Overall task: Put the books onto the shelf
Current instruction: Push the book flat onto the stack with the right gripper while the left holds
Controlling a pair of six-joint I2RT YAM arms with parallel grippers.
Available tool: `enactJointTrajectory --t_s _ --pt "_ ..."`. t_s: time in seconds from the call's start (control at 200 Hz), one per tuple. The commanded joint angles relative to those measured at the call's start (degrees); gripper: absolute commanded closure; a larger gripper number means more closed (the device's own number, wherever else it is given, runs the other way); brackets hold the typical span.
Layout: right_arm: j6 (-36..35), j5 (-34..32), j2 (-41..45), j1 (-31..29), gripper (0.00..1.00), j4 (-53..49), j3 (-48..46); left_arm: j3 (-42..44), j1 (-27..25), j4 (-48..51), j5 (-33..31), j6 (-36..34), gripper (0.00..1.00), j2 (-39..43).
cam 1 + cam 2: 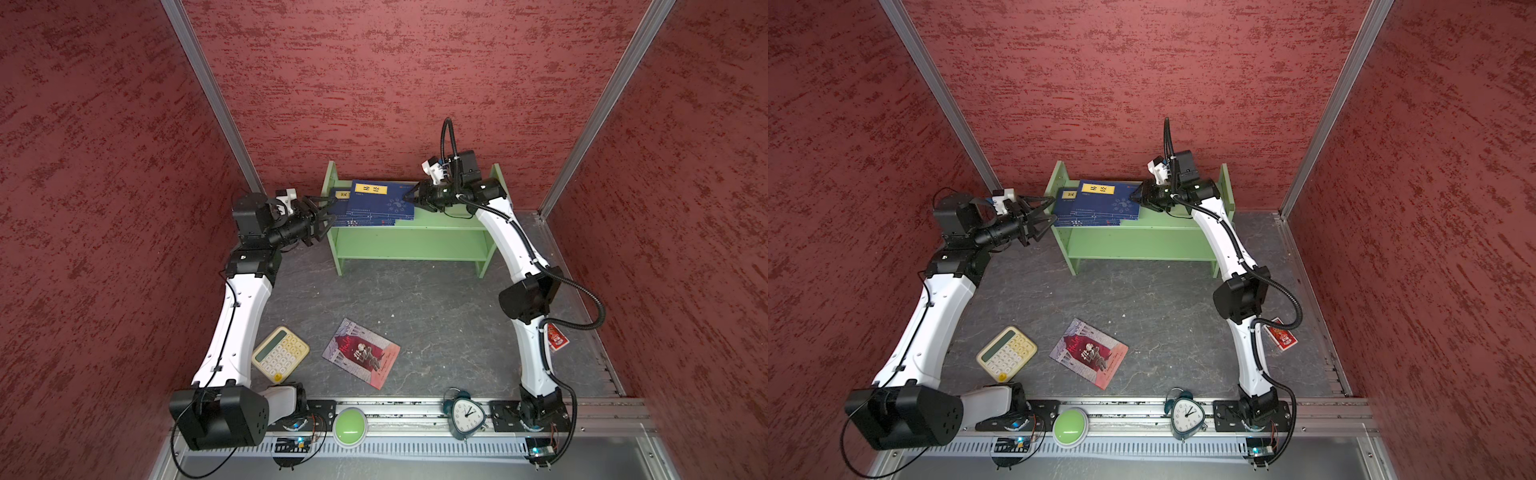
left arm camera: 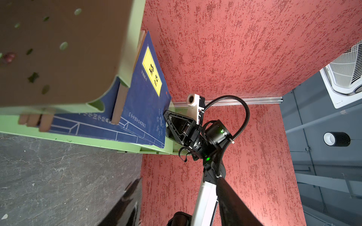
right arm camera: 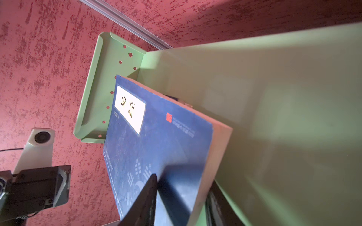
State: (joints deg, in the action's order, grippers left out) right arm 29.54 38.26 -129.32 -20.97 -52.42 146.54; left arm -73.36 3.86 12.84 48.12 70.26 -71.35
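Blue books sit at the left end of the shelf's top board; its right half is bare. My right gripper pinches the top blue book's edge. My left gripper's jaws stand wide by the left panel. The red-pink book lies near the table's front edge

Shelf: stood at the back of the bench.
Paperbacks: lay stacked on its upper tier, left end.
Illustrated book: lay before the shelf.
Calculator: lay just left of that book.

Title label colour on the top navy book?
Yellow label, black characters; clearest in a top view.
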Motion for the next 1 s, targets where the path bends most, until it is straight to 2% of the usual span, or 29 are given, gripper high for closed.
enactJointTrajectory --t_s 0.0,0.06,0.185,0.992 --pt "-1.1 0.0 2.8 -0.4 0.67 0.3 1.1 0.4 -0.1 -1.1 0.8 0.1 0.39 0.3" --pt "-1.2 0.0 2.8 -0.4 0.77 0.3 1.1 0.4 -0.2 -1.1 0.8 0.1 0.39 0.4" --pt "-1.5 0.8 2.8 -0.5 0.82 0.7 1.1 0.5 -0.1 -1.0 0.9 0.1 0.39 0.5" --pt "1.7 3.9 0.3 -1.9 0.8 8.4 1.0 0.8 -0.9 -1.4 0.4 -0.2 0.38 -0.6"
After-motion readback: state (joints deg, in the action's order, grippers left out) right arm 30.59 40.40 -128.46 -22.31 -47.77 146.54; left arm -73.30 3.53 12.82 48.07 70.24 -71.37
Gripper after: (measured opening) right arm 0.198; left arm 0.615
